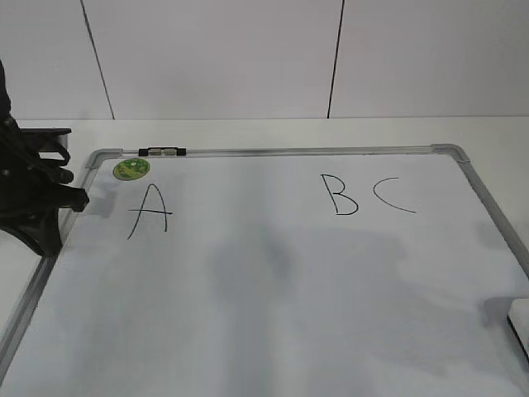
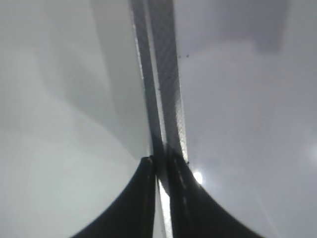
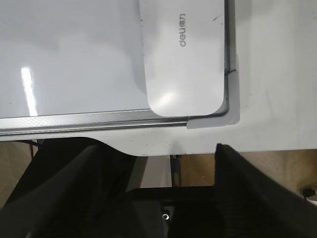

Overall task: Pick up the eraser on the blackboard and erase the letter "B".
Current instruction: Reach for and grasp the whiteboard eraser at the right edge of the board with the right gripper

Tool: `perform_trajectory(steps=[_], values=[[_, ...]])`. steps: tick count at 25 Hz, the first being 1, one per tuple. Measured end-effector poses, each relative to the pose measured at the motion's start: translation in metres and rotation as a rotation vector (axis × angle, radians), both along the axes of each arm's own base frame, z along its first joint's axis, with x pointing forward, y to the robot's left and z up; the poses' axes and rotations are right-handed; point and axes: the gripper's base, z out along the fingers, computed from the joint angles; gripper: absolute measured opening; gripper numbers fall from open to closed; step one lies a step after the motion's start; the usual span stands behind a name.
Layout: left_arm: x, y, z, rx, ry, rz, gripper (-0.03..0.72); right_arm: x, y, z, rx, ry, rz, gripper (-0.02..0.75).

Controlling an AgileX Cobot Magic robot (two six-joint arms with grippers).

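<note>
The blackboard is a white board with a grey frame (image 1: pixel 289 151) lying flat on the table. On it are a hand-drawn black "A" (image 1: pixel 149 211), the letter "B" (image 1: pixel 339 195) and a "C" (image 1: pixel 393 196). The eraser (image 3: pixel 183 59), white with grey lettering, lies in a board corner; in the exterior view only its edge (image 1: pixel 521 318) shows at the far right. My right gripper (image 3: pixel 157 148) is open and empty, off the board's edge, apart from the eraser. My left gripper (image 2: pixel 161 161) is shut and empty over the board's left frame (image 2: pixel 166 89); it also shows in the exterior view (image 1: pixel 50 198).
A round green magnet (image 1: pixel 131 169) sits at the board's top left corner, next to a black clip (image 1: pixel 163 152) on the frame. A grey corner piece (image 3: pixel 233 99) borders the eraser. The table edge and floor (image 3: pixel 257 166) lie under my right gripper.
</note>
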Motion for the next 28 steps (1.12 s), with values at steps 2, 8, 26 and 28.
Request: perform_trajectory(steps=[2, 8, 26, 28], values=[[0.000, 0.000, 0.000, 0.000, 0.000, 0.000, 0.034, 0.000, 0.000, 0.000, 0.000, 0.000, 0.000, 0.550], [0.000, 0.000, 0.000, 0.000, 0.000, 0.000, 0.034, 0.006, -0.005, 0.001, -0.054, -0.072, 0.008, 0.551], [0.000, 0.000, 0.000, -0.001, 0.001, 0.001, 0.036, 0.044, -0.002, -0.013, -0.069, -0.144, 0.001, 0.598], [0.000, 0.000, 0.000, -0.001, 0.001, 0.001, 0.037, 0.049, -0.002, -0.019, -0.081, -0.112, 0.003, 0.598]])
